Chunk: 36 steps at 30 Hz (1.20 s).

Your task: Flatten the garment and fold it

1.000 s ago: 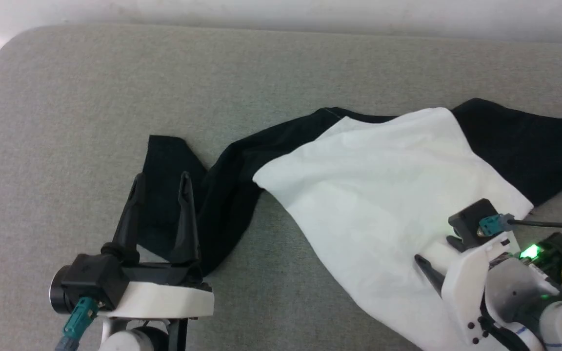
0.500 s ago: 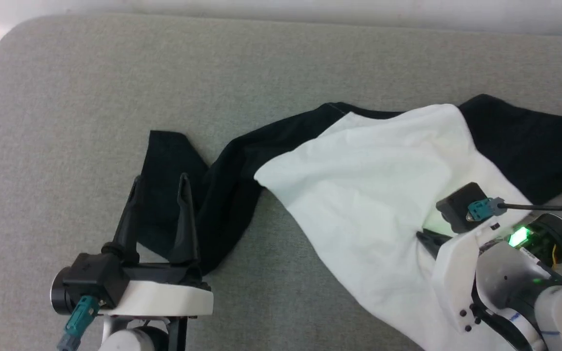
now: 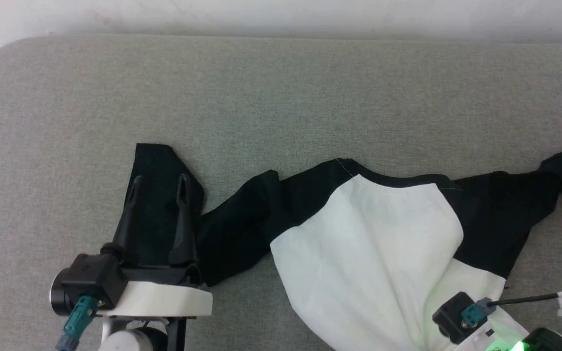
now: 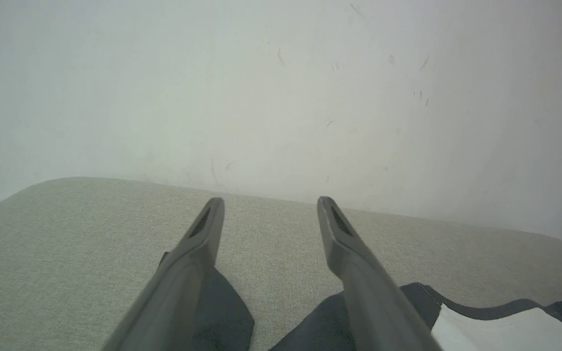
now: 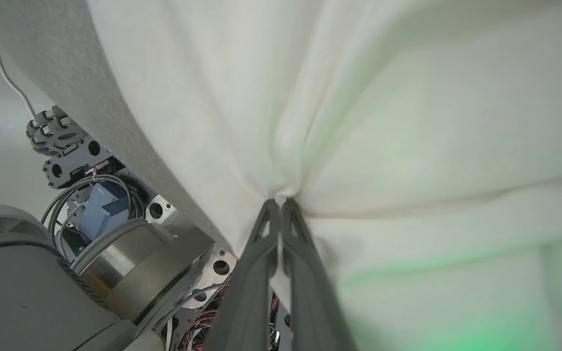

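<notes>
Found the shirt (image 3: 369,253) lying rumpled on the counter (image 3: 281,97), its white body pinched in the clenched right pincer (image 5: 278,204) and a black sleeve (image 3: 156,158) crumpled beneath the released left pincer (image 3: 160,181); judged flattening barely begun, folding not yet started.

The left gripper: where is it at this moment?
In the head view the left gripper is at the lower left, open, over the end of the black sleeve of the shirt, left of its white body.
</notes>
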Tool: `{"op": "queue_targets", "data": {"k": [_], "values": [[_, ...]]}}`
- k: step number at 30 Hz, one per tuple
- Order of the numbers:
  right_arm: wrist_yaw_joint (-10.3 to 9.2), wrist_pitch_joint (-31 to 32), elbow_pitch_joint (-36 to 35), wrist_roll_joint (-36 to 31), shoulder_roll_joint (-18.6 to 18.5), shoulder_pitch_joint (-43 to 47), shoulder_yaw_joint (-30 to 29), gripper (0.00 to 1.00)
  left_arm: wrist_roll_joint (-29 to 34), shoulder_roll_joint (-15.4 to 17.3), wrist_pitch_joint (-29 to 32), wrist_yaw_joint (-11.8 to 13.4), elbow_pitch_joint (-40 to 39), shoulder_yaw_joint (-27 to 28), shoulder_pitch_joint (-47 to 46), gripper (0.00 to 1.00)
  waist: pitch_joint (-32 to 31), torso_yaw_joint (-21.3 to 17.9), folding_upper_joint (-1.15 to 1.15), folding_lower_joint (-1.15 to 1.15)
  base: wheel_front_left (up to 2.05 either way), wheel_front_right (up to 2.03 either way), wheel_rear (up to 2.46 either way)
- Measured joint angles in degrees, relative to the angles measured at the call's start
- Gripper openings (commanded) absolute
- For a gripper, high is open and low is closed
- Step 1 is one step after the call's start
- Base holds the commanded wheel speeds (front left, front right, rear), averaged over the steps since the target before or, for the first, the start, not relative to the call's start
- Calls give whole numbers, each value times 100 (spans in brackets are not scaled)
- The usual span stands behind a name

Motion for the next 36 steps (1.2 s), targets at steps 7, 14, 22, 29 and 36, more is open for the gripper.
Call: {"op": "queue_targets", "data": {"k": [7,14,22,29,36], "values": [[1,-1193,34,-290,494,-420,-253,100,-34,65,2,46,-12,55,114,100,-94,-66,0,0,0,0,0],[1,-2835,-316,-1199,1149,-1020,-1422,100,-30,115,25,70,-105,35,137,100,-314,-164,0,0,0,0,0],[1,-4836,-442,-2199,1800,-458,-2708,100,65,339,30,155,-198,35,612,100,-516,-295,-1,0,0,0,0],[0,-5466,104,-1395,1804,83,-3204,100,141,580,256,204,-425,-24,862,100,-598,-502,-1,0,0,0,0],[0,-5612,86,-1376,1804,-143,-3193,100,486,1260,1478,-592,-641,-388,-570,100,-405,-607,-1,0,0,0,0]]}}
